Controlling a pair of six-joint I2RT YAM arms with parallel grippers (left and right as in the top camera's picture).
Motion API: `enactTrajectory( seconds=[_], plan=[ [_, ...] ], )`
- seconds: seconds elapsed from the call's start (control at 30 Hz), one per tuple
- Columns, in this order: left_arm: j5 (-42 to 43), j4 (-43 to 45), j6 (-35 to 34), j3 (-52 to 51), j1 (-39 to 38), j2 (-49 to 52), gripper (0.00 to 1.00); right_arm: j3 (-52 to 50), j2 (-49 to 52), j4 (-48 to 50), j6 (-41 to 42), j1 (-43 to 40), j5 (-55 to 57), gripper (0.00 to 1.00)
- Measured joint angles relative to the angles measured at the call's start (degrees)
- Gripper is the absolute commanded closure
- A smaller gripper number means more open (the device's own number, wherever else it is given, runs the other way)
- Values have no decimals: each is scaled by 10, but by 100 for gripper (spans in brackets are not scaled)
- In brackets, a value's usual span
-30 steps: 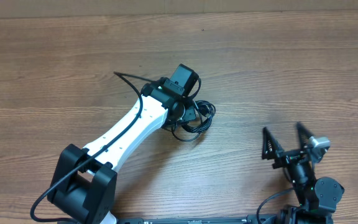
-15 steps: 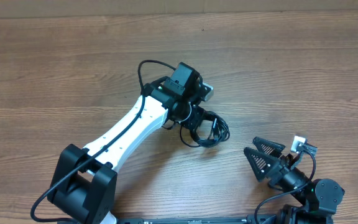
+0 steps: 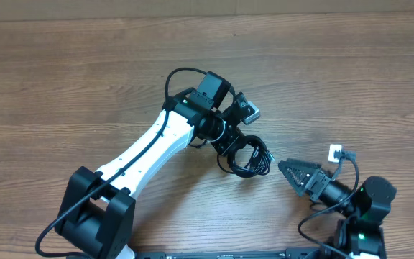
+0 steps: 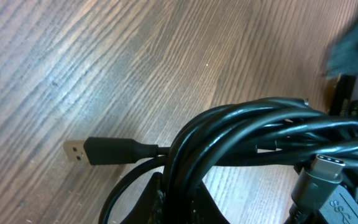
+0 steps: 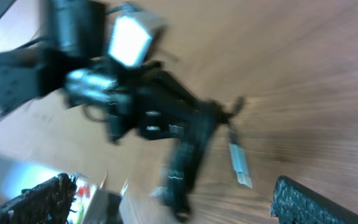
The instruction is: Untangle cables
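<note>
centrally, left gripper (image 3: 230,142) pressed together on the coiled bundle of black cables (image 3: 249,157), near the middle of the wooden table (image 3: 351,79); whether the bundle rests on the wood or is lifted cannot be told. one usb plug (image 4: 79,151) trails free beside the loops. right gripper (image 3: 287,171), jaws spread wide, points at the bundle from just beside it. risks, as judged: closing on several strands at once would tighten the tangle when pulled; the trailing plug could snag in a loop; the two grippers, so near, could collide.
</note>
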Motion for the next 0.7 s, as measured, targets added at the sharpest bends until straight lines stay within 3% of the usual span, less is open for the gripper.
enactTrajectory(
  seconds=[0.2, 0.3, 0.4, 0.57, 0.7],
  plan=[
    [-6, 3, 36, 0, 0, 0, 96, 21, 77, 203, -16, 1, -55, 5],
    [-8, 8, 44, 0, 0, 0, 96, 60, 104, 176, -31, 3, -64, 7],
    [-8, 8, 51, 0, 0, 0, 96, 128, 131, 67, -68, 4, -58, 8],
    [-8, 10, 52, 0, 0, 0, 96, 248, 183, -303, -216, 38, 100, 9],
    [-17, 12, 42, 0, 0, 0, 96, 299, 188, -438, -303, 104, 204, 11]
  ],
)
